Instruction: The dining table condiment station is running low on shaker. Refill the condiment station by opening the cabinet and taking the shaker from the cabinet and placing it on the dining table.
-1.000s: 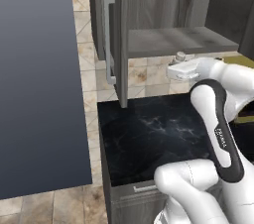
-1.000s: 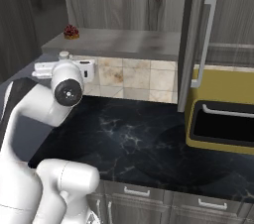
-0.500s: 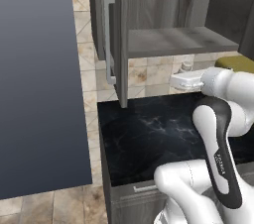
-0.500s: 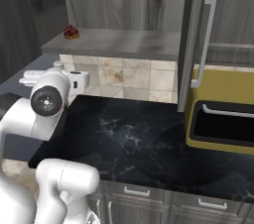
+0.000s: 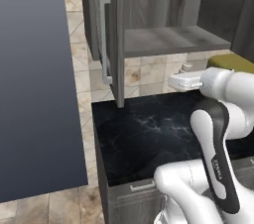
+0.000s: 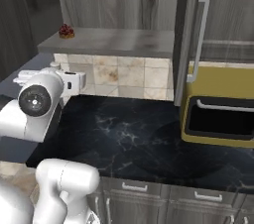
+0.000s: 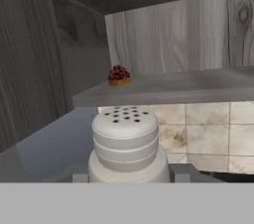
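The shaker (image 7: 125,139) is a pale grey-white cylinder with a holed cap, seen close up in the hand view. It stands upright between my gripper's (image 7: 126,174) grey fingertips (image 7: 181,173), which are shut on it. In the left base view the white hand (image 5: 184,81) hovers above the black counter, just below and in front of the cabinet shelf (image 5: 168,39). The cabinet door (image 5: 116,34) with its silver bar handle stands open. From the right base view the hand (image 6: 73,82) is at the left, under the shelf (image 6: 109,42). The dining table is out of view.
A small red-topped tart (image 6: 66,31) sits at the back left of the shelf. A black marble counter (image 6: 134,139) lies below, with an olive-yellow appliance (image 6: 218,114) on its right end. A second cabinet door (image 6: 198,29) hangs near that appliance. A large dark panel (image 5: 34,79) stands to the left.
The hand with the shaker has come down and back from the shelf a little, and the arm's elbow has swung round. The cabinet and counter have not moved.
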